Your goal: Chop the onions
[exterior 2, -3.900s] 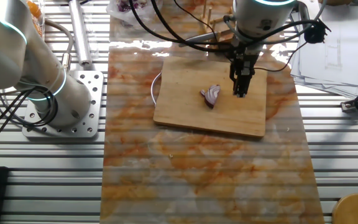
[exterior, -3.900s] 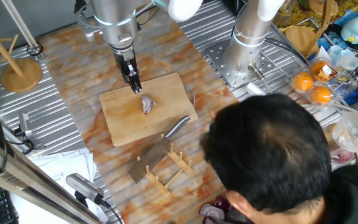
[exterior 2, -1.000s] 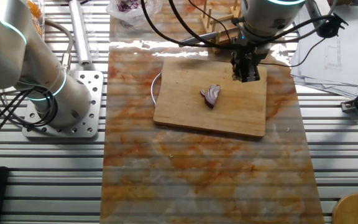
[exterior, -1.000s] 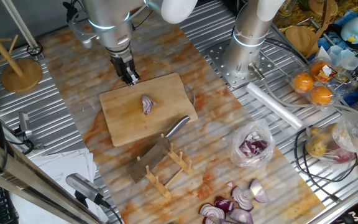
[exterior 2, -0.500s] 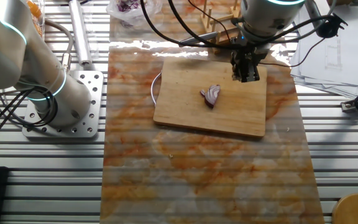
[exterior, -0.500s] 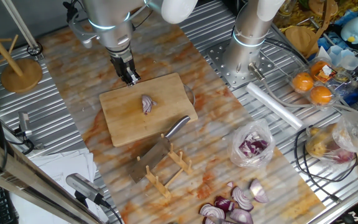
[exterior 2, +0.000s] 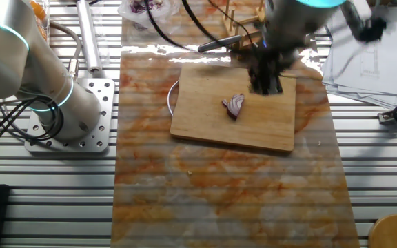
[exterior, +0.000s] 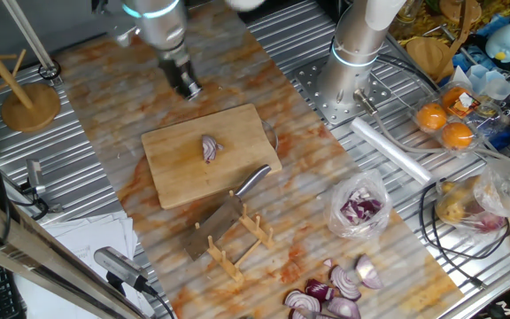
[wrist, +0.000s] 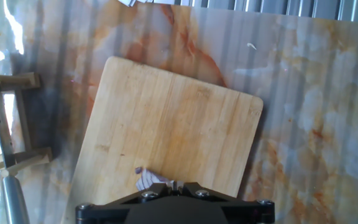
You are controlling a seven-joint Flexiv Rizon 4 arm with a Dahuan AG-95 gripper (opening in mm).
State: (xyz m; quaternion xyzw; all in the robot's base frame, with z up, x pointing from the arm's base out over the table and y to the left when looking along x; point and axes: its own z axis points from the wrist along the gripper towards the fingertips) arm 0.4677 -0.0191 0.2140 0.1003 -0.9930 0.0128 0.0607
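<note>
The marbled table (exterior: 264, 75) carried a wooden cutting board (exterior: 171, 173), a cleaver (exterior: 224, 217) on its wooden rack (exterior: 251, 235), and bagged onion chunks (exterior: 359, 209). The onion piece (exterior: 210, 148) lay mid-board, its long axis roughly across the board's width, nothing covering it. The gripper (exterior: 188, 89) hung blurred beyond the board's far edge; I could not tell whether its fingers were apart.

marbled mat (exterior: 237, 62), ribbed metal table (exterior 2: 47, 186)

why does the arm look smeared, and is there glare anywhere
Motion blur: in both fixed views the gripper is smeared while the onion and board stay sharp. The other fixed view shows white glare on the mat; the hand view is sharp.
</note>
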